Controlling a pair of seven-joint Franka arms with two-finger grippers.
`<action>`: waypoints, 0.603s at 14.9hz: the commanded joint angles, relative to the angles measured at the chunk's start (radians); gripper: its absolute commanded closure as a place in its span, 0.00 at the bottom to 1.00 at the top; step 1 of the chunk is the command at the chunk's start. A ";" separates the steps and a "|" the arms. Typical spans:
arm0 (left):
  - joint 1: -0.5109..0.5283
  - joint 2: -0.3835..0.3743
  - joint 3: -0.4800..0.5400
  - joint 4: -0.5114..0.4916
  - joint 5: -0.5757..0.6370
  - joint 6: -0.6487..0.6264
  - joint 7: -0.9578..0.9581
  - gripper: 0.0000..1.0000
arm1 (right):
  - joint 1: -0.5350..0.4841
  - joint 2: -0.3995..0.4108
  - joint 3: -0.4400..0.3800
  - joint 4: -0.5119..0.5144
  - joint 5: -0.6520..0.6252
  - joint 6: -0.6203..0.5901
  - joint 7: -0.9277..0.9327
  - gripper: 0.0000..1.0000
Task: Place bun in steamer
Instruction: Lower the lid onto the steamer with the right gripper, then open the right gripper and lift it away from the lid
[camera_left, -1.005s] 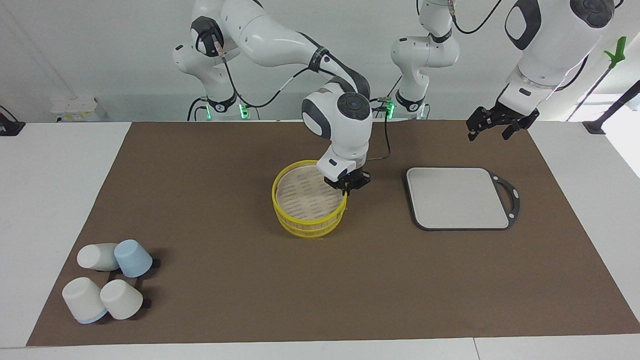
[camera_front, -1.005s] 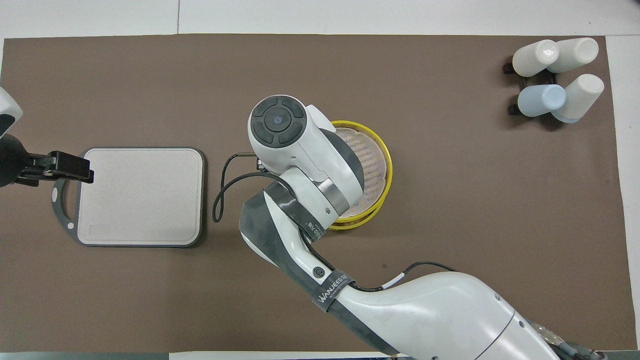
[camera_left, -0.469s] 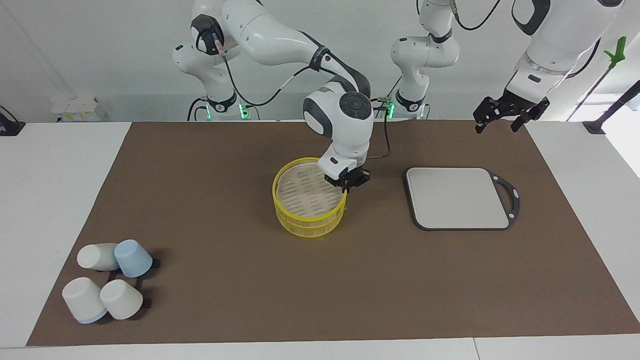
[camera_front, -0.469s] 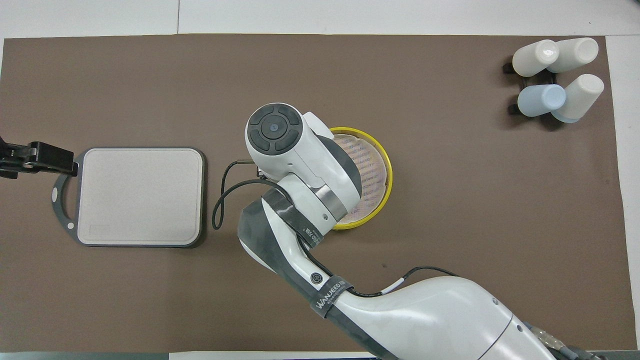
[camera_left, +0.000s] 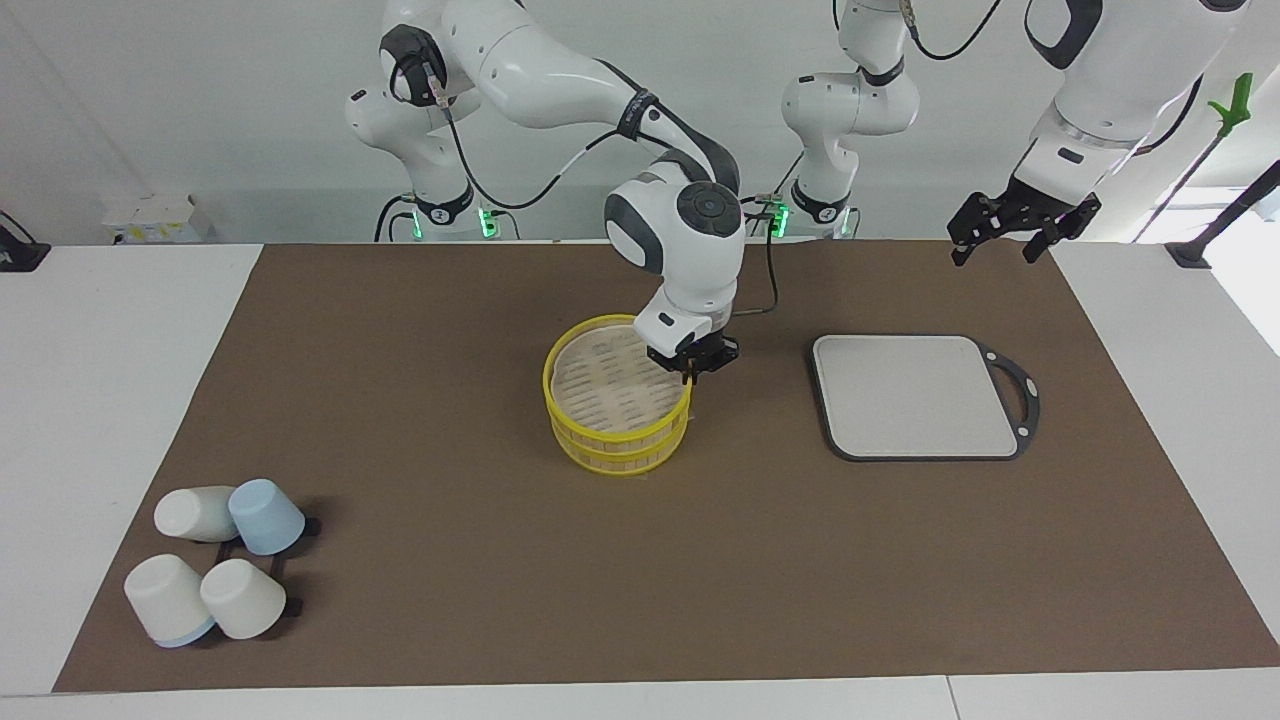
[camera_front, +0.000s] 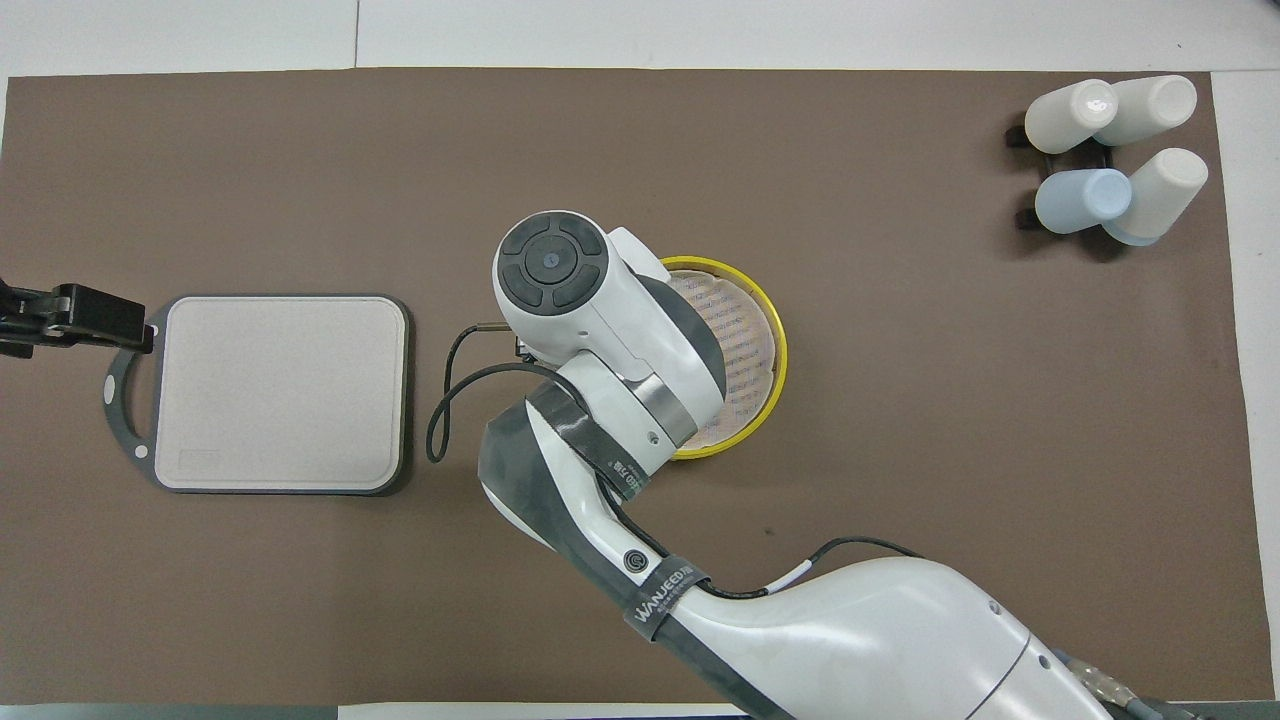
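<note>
The right hand (camera_left: 690, 377) grips the rim of the steamer (camera_left: 617, 395) on the side toward the left arm's end of the table, its fingers closed on the yellow hoop. The basket seems upright in this grip, though I cannot tell whether its base is clear of the brown mat (camera_left: 450, 350). In the overhead view the right arm covers this hand and part of the steamer (camera_front: 745, 350). The bun is not visible in either view: the slatted floor that shows is bare, and the tray (camera_left: 915, 395), beside the right hand toward the left arm's end, is bare too. The left hand (camera_left: 1010, 225) waits in the air over the mat by the tray's handle, with its fingers spread apart. I judge the steamer to be light and stiff, perhaps a little springy at the thin hoop, so a pinch on the rim should hold it but lets it swing. A dough bun would probably be soft and easy to dent, so it is better taken gently by its sides. The only readable writing is "WANJEED" on a dark band around the right arm (camera_front: 664, 594).
</note>
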 joint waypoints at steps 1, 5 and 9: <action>-0.003 -0.016 0.005 -0.009 -0.004 -0.012 0.012 0.00 | -0.003 -0.031 0.002 -0.052 0.001 0.013 0.027 0.00; -0.003 -0.016 0.007 -0.009 -0.005 -0.009 0.011 0.00 | -0.026 -0.036 0.000 -0.033 0.004 0.004 0.015 0.00; -0.003 -0.016 0.007 -0.009 -0.005 -0.009 0.008 0.00 | -0.140 -0.106 0.003 -0.033 0.009 -0.001 -0.086 0.00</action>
